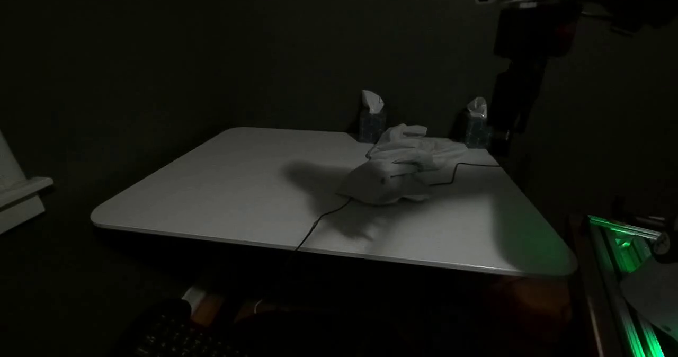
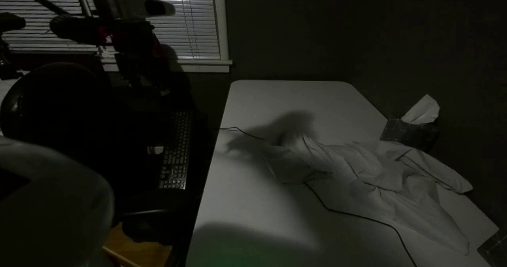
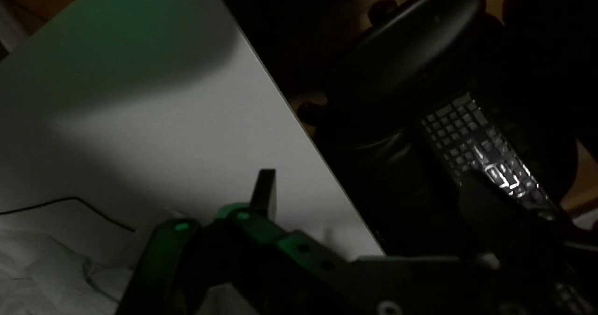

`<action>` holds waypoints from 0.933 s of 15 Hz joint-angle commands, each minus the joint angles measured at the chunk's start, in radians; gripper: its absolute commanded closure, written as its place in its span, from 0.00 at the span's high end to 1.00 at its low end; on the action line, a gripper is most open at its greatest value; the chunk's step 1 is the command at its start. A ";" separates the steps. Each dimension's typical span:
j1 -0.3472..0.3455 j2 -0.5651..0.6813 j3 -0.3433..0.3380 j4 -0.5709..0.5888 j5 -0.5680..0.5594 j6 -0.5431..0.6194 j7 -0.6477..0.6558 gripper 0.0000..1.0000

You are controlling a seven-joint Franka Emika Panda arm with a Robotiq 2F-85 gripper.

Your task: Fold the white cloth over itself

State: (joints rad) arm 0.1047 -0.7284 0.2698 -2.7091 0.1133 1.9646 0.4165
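The white cloth [image 1: 410, 153] lies wrinkled and bunched on the tabletop in both exterior views [image 2: 368, 172], with some folds standing up. One flatter part of it [image 1: 378, 182] spreads away from the bunched part. In the wrist view part of the cloth [image 3: 37, 273] shows at the lower left, partly hidden by the gripper. My gripper [image 1: 507, 139] hangs in the air well above the table, away from the cloth; it is dark in the exterior view [image 2: 149, 85]. In the wrist view its fingers [image 3: 373, 182] are wide apart with nothing between them.
The white tabletop [image 1: 238, 187] carries two tissue boxes [image 1: 372, 126] [image 1: 478, 133] at its edge by the wall. A thin black cable [image 2: 356, 216] runs across the table and under the cloth. A dark chair [image 3: 406, 62] and a keyboard [image 3: 486, 146] are beside the table edge.
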 commanded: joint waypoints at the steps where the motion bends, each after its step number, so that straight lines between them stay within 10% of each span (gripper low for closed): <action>1: -0.092 0.097 -0.131 0.033 0.026 0.099 -0.037 1.00; 8: -0.191 0.414 -0.318 0.095 0.161 0.500 -0.044 1.00; 14: -0.202 0.732 -0.334 0.289 0.289 0.640 0.117 1.00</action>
State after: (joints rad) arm -0.0920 -0.1598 -0.0634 -2.5481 0.3643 2.6048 0.4342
